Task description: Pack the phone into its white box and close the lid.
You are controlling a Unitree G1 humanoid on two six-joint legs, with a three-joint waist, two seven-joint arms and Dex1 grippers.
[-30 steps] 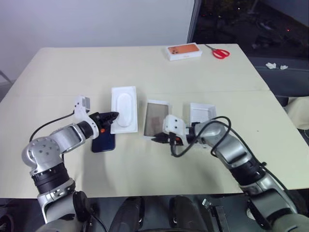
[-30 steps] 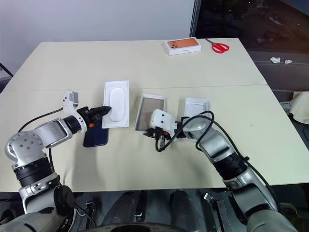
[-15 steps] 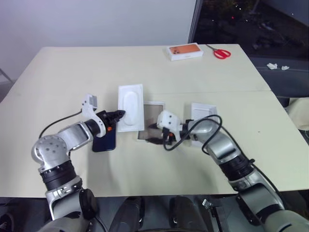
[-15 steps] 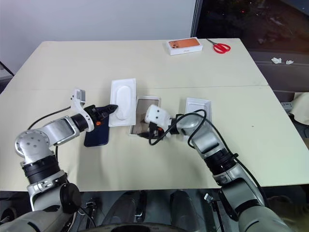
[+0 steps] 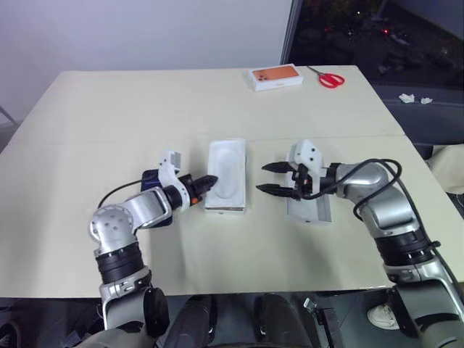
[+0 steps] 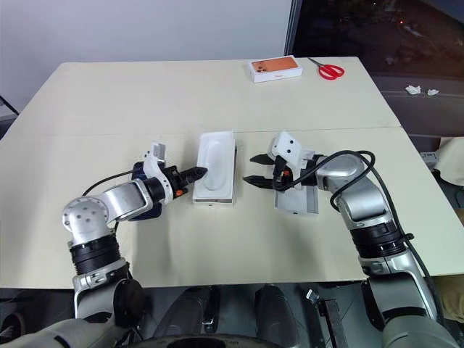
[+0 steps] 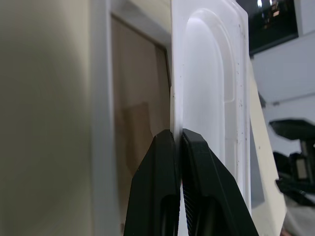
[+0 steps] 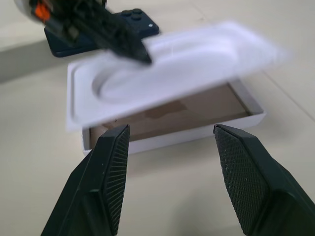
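We see a cream table [image 5: 109,109] running back to a pale wall, with a dark window at the far right. In the head views an orange-topped box [image 5: 276,77] and red scissors [image 5: 330,78] lie at the table's far edge. Mid-table, the left gripper [image 5: 210,180] is pinched tight on the near-left edge of a white moulded insert [image 5: 228,174], which lies over the white box [image 5: 226,209]; just a thin strip of the box's near wall peeks out beneath. The phone [image 5: 151,177] lies flat on the table under the left forearm, just left of the insert. To the right, the right gripper [image 5: 268,177] has its fingers spread and grasps nothing, its tips near the insert's right edge. The lid [image 5: 312,210] lies under that arm, white inside facing up.

In the left wrist view the two black fingers [image 7: 165,182] meet on the insert's [image 7: 209,93] thin edge, with the box's tan floor [image 7: 135,103] beneath it.

In the right wrist view the spread fingers [image 8: 110,177] frame the box [image 8: 197,132], the insert [image 8: 167,64] tilted above it, the left gripper [image 8: 140,51] clamping its edge and the phone [image 8: 98,37] behind
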